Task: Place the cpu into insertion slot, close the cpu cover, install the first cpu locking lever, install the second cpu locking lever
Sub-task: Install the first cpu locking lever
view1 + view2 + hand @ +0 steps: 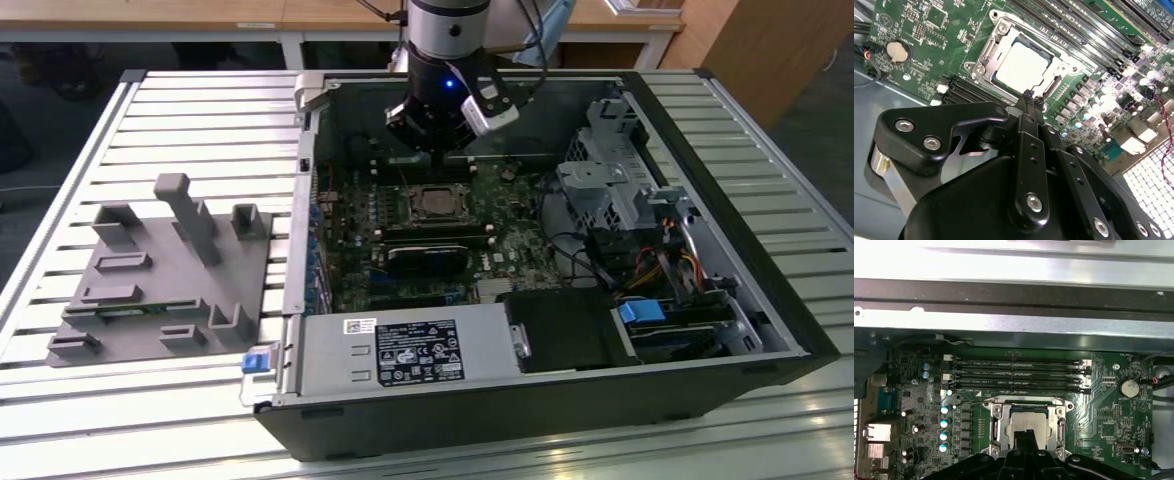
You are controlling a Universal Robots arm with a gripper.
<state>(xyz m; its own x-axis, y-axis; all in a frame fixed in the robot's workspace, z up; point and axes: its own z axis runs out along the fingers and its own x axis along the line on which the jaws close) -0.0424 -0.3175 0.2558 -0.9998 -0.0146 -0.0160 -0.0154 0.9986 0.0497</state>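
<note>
While one cpu [1021,65] lies framed by one cpu cover [985,54], the claw [1033,98] hangs clenched nearby.

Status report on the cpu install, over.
Gripper jaws shut, tips at the cpu cover edge. Cpu seated, cover down around it. Memory slots alongside, clear of the tips.

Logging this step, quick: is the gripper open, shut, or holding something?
Gripper: jaws closed, holding nothing, tips beside the cpu cover.
</note>
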